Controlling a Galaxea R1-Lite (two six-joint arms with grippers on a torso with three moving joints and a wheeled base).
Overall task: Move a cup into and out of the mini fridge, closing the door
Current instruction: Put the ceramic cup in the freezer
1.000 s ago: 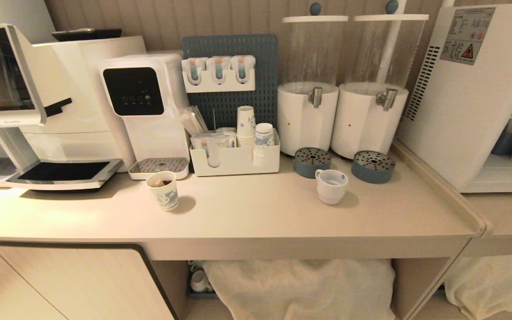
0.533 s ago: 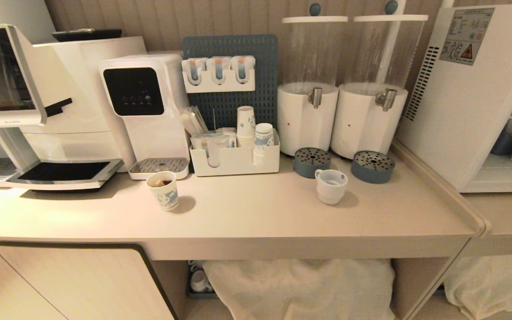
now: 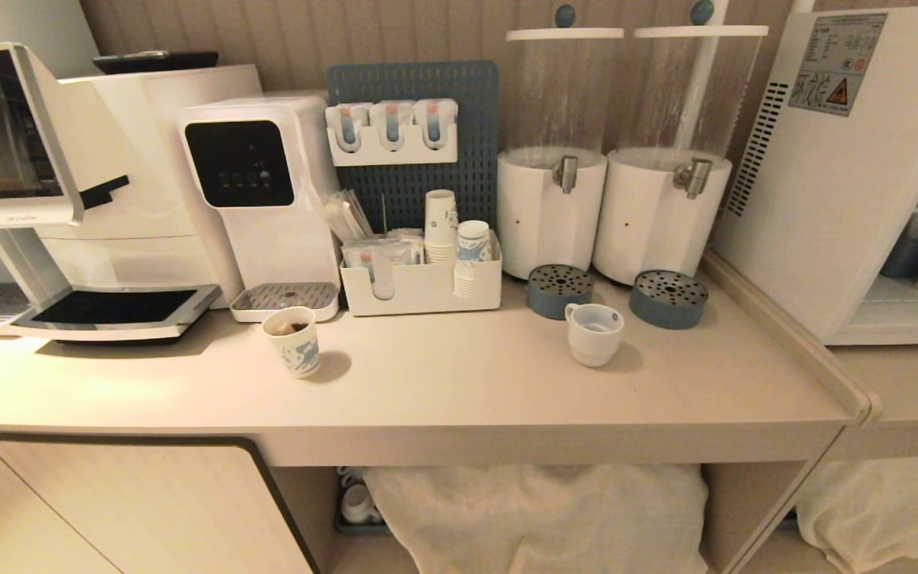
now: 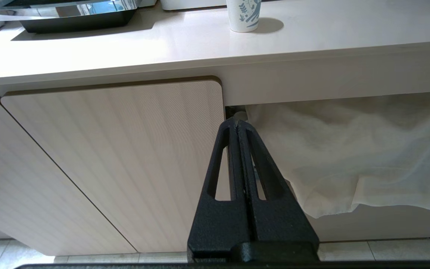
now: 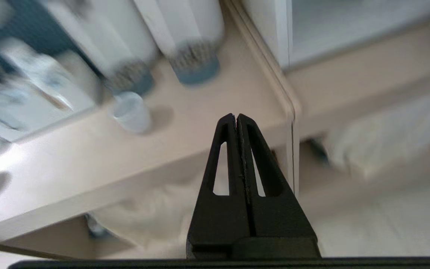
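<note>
Nothing is done yet: the cup (image 3: 594, 333) is sitting on the counter (image 3: 459, 383) near the fridge (image 3: 849, 175), and the right gripper (image 5: 236, 118) and left gripper (image 4: 237, 123) are both hanging below with jaws pressed together, holding nothing.

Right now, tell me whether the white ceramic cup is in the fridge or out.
Out. The cup stands upright on the counter, in front of the drink dispensers, left of the mini fridge.
</note>
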